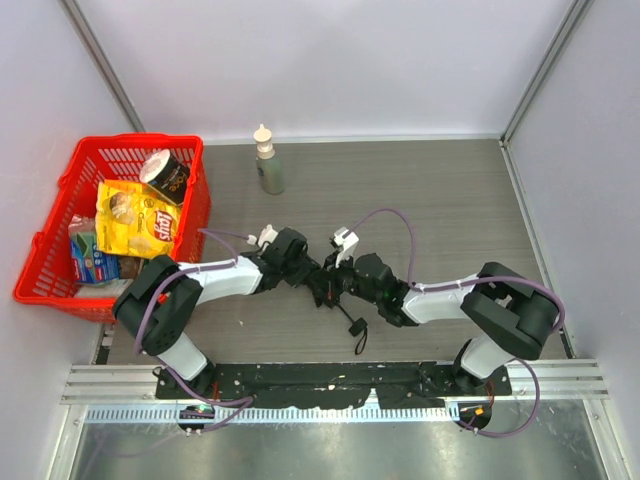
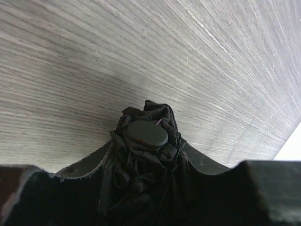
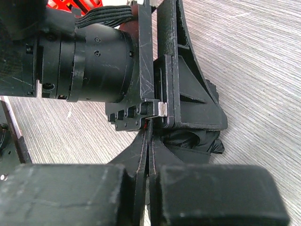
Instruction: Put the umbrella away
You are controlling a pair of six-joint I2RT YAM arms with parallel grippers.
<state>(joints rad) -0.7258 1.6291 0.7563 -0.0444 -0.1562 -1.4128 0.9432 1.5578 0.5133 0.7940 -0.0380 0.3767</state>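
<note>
– Grey wood-grain table (image 1: 430, 190), white walls, and the umbrella (image 1: 325, 287) is up front in the middle, between the two arms' grippers. How do you reckon it handles?

– Light and floppy, I'd say. Folded fabric squishes and slides, and only the shaft and handle inside are stiff. Not fragile, but the bundle could slump or unfurl if you only pinch cloth. I'd grab around the whole roll, or the handle.

– That's about what the left gripper (image 1: 303, 270) does. Its wrist view shows the jaws partway apart, clamped round the bunched fabric just behind the round end cap (image 2: 146, 133).

– And the right gripper (image 3: 149, 143)?

– Fingers pressed flat together, right up against the left one. Might be nipping something thin, can't tell what. The wrist loop (image 1: 357, 335) dangles loose below it, and the red basket (image 1: 140, 141) sits well off to the left.
</note>
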